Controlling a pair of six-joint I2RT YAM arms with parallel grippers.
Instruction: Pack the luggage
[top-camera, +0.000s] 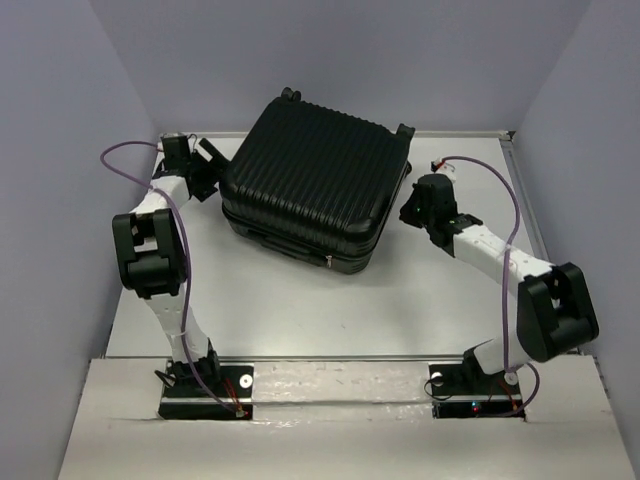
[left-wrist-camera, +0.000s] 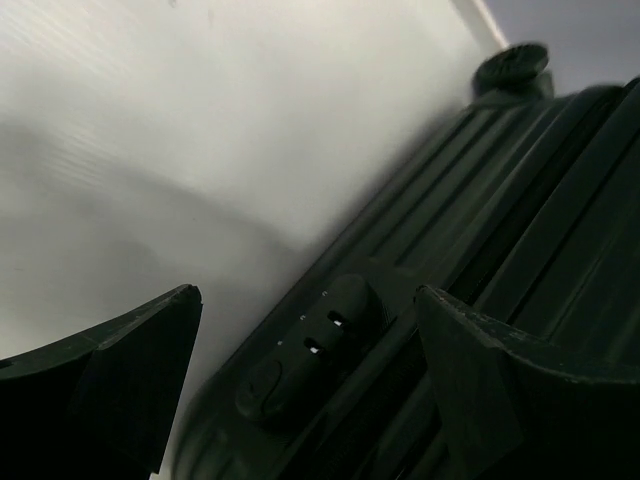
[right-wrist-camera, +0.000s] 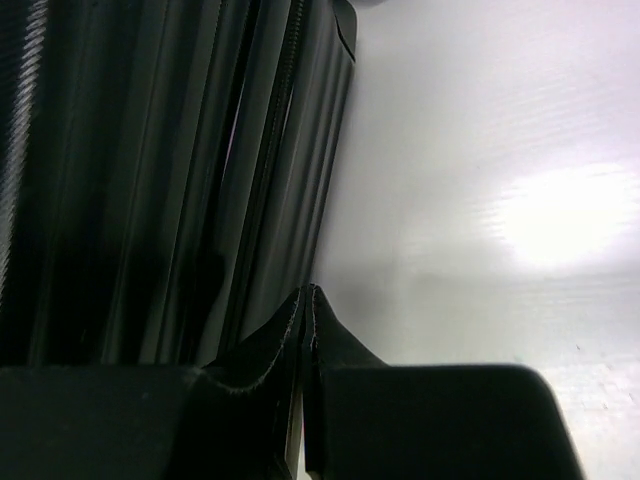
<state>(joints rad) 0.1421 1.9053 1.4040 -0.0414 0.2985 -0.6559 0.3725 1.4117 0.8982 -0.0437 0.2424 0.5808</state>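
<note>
The luggage (top-camera: 315, 180), a large black ribbed hard-shell suitcase, lies closed and flat on the white table (top-camera: 300, 310), turned slightly. My left gripper (top-camera: 208, 165) is at its left side, open. In the left wrist view the wide-apart jaws of this gripper (left-wrist-camera: 308, 300) frame the luggage (left-wrist-camera: 520, 180) and its combination lock (left-wrist-camera: 315, 345), and a caster wheel (left-wrist-camera: 512, 68) shows at the far end. My right gripper (top-camera: 412, 208) hovers just off the suitcase's right side, shut with nothing between its fingers. In the right wrist view its tips (right-wrist-camera: 308, 292) meet beside the luggage (right-wrist-camera: 150, 150) and its zipper line (right-wrist-camera: 285, 90).
Purple-grey walls enclose the table on the left, the back and the right. A raised rim (top-camera: 525, 190) runs along the table's right edge. Both arm bases (top-camera: 205, 385) are bolted at the near edge.
</note>
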